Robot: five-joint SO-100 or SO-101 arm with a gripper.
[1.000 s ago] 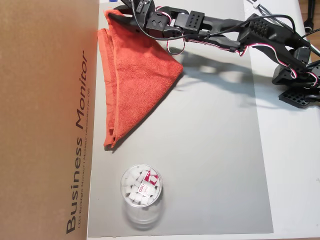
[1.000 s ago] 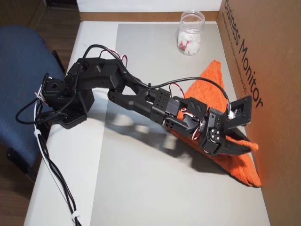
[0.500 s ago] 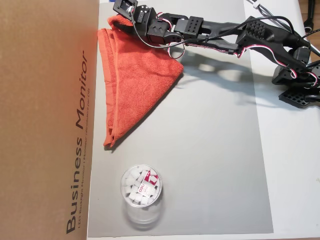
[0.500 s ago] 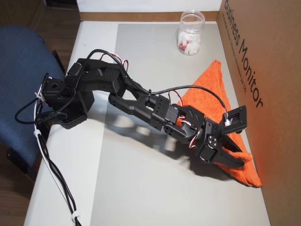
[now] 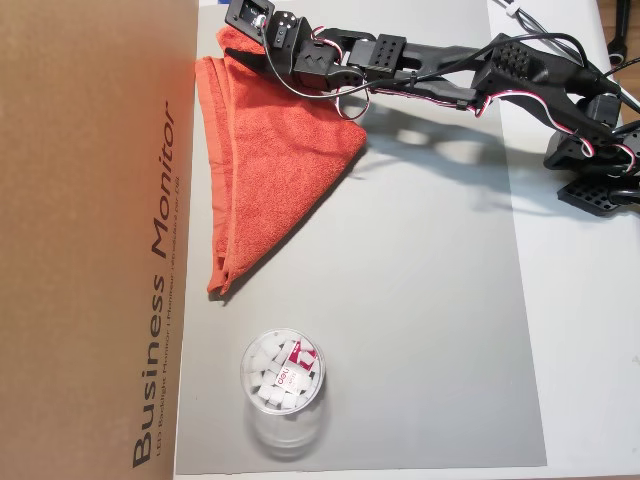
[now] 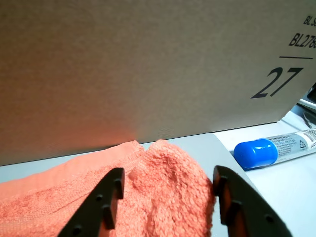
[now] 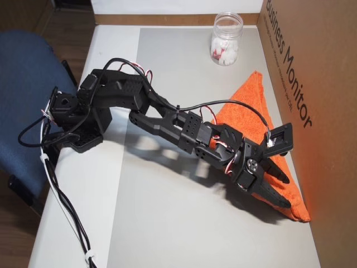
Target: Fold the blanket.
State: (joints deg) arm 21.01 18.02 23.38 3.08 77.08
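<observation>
In an overhead view we see the blanket (image 5: 270,160) on the grey mat (image 5: 420,300), its left edge against the cardboard box (image 5: 95,240). The jar (image 5: 283,373) stands below it; the gripper (image 5: 240,30) lies over its top corner.

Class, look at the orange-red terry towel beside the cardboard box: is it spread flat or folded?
Folded. The orange-red terry towel lies as a triangle, with doubled layered edges showing along its box side. The open black gripper straddles one corner.

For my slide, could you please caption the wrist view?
Open hand straddling a corner of the orange blanket beside the cardboard box.
</observation>
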